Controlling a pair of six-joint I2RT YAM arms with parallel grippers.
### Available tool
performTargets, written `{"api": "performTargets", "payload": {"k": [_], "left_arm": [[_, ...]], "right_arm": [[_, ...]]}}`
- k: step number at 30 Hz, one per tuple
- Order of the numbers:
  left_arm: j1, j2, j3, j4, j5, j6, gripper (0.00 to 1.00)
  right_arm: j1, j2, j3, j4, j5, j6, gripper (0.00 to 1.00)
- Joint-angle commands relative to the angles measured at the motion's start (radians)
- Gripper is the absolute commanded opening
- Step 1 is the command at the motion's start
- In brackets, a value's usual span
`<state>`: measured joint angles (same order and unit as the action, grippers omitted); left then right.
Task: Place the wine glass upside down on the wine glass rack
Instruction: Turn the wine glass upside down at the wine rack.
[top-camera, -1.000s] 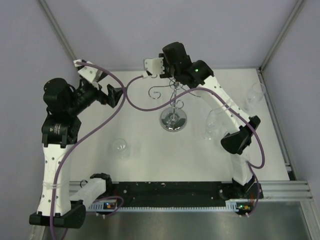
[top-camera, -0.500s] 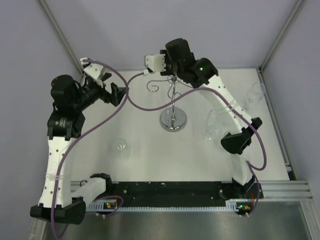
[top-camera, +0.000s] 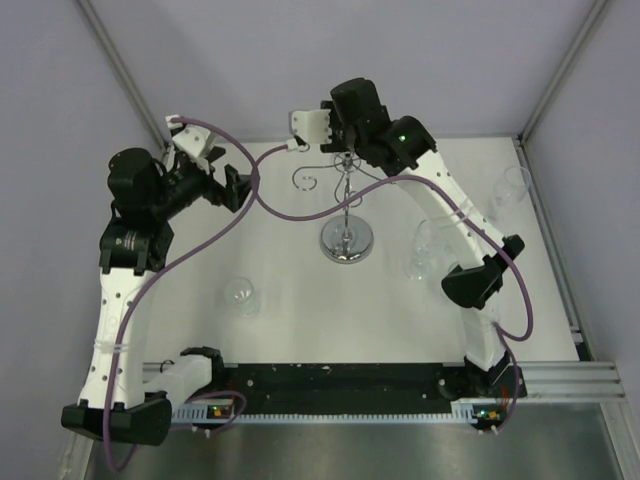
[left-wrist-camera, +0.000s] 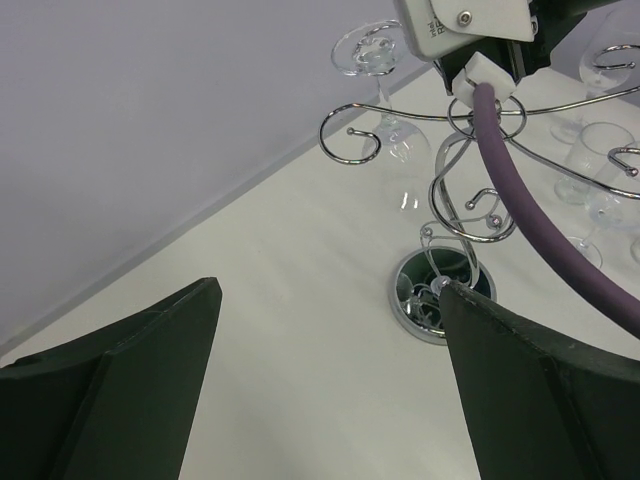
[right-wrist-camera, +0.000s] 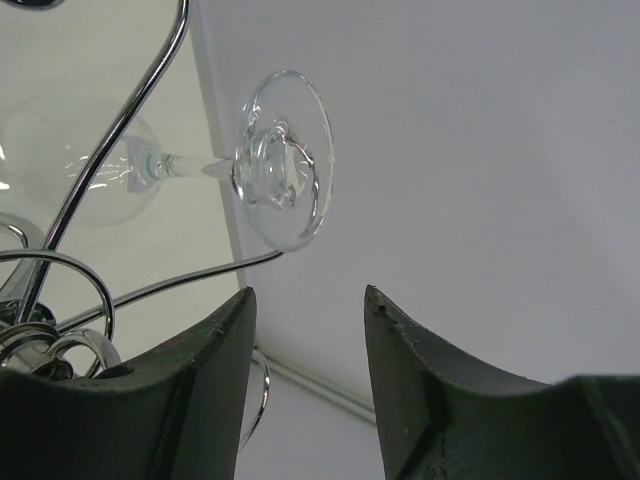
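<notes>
Wine glass (right-wrist-camera: 285, 160) hangs bowl-down by its foot on a scroll arm at 12 o'clock of the wine glass rack (left-wrist-camera: 420, 300), so right gripper (right-wrist-camera: 308, 300) sits just off the foot, jaws part-open and empty, likely a release; left gripper (left-wrist-camera: 325, 300) is wide and empty at 9 o'clock.

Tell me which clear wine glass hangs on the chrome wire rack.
The clear glass by the right gripper, foot up; others sit on the white table.
</notes>
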<state>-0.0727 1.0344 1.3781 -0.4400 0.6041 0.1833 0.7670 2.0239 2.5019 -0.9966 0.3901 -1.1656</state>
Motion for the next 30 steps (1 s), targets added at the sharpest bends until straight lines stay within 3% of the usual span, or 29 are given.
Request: {"api": "performTargets", "payload": {"k": [1,19,30], "left_arm": [[-0.002,-0.011,-0.01,0.055,0.002,0.004,0.97],[-0.002,-0.045,-0.039,0.046,-0.024,-0.021,0.98],[-0.002,-0.062,-0.001,-0.066,-0.104,-0.045,0.98]], "right_arm": [[-0.005,-0.045,0.012,0.007,0.006,0.029,0.47],[-0.02,-0.211,-0.08,0.006,0.079,0.293,0.47],[-0.165,-0.408,-0.287,0.004,0.026,0.642,0.47]]}}
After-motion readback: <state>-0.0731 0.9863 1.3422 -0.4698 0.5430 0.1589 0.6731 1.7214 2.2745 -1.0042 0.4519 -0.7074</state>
